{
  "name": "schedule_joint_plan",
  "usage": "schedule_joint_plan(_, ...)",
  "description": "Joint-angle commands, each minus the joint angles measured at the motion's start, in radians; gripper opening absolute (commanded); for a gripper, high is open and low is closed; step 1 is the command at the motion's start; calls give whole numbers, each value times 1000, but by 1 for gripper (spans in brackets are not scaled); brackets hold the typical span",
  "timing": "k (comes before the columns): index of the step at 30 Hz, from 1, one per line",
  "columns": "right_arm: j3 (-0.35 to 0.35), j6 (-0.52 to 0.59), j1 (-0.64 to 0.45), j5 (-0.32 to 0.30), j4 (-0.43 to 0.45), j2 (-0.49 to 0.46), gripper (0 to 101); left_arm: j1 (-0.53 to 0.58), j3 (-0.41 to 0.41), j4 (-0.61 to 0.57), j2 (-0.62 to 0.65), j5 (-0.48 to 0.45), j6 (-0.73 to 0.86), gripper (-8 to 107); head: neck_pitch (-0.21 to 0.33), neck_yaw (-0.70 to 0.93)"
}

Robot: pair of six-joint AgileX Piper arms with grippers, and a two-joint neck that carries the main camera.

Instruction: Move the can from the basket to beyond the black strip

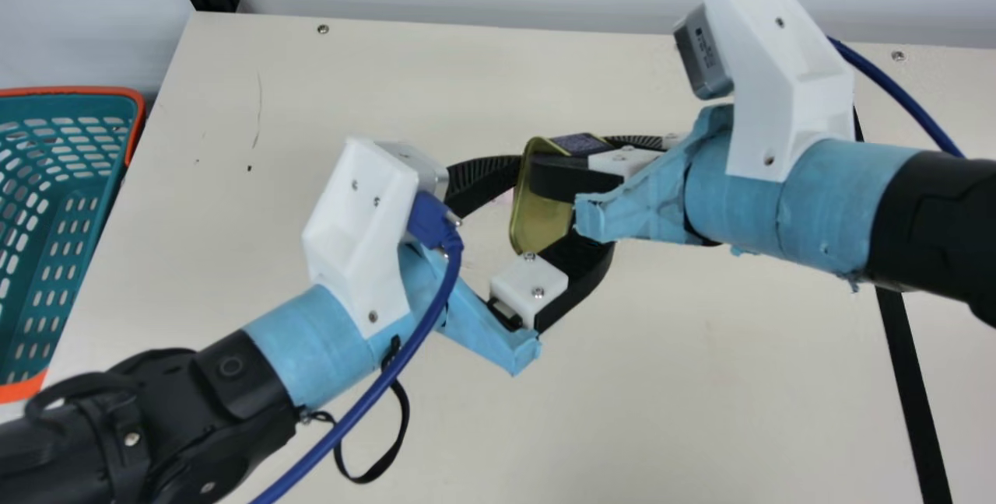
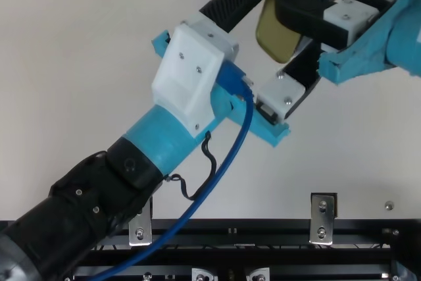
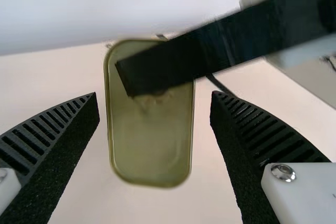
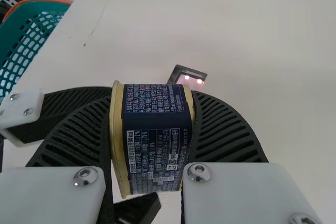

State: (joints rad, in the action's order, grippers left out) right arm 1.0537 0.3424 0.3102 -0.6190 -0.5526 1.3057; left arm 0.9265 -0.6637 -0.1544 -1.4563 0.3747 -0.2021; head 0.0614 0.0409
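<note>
Right gripper (image 4: 152,98) closed on rectangular metal can (image 4: 156,148), held above cream table (image 1: 700,379); left gripper (image 3: 154,98) opened wide at its end, holding nothing. Placement beyond black strip (image 1: 906,379) left to be done; teal basket (image 1: 58,239) already cleared. Left arm (image 1: 226,372) slanted inward, right arm (image 1: 926,216) extended over strip.

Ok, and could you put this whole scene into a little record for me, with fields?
Item: gold metal can with a dark blue label
Held by: right black ribbed pincer
Other hand: left black ribbed pincer, open, with gaps visible either side of the can
Basket: teal plastic basket with orange rim, main view's left
Goal marker: straight black strip, main view's right; can not yet beyond it
Surface: cream table
</note>
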Motion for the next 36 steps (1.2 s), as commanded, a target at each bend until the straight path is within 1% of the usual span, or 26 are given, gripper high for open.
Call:
schedule_joint_plan(1,-2,-6,-3,11,16,-6,0,0,6,5,8,-31,4,90,2,0)
schedule_joint_plan(8,-16,-35,-22,29,80,-26,0,-35,64,-20,70,-93,48,90,2,0)
schedule_joint_plan(16,-37,-59,-59,39,136,-55,0,-109,155,-106,162,-99,110,90,2,0)
schedule_joint_plan(27,-67,-83,-116,45,188,-101,0,-203,256,-261,240,-27,206,90,2,0)
schedule_joint_plan(36,-99,-70,-160,88,190,-151,0,-258,316,-411,285,47,303,90,2,0)
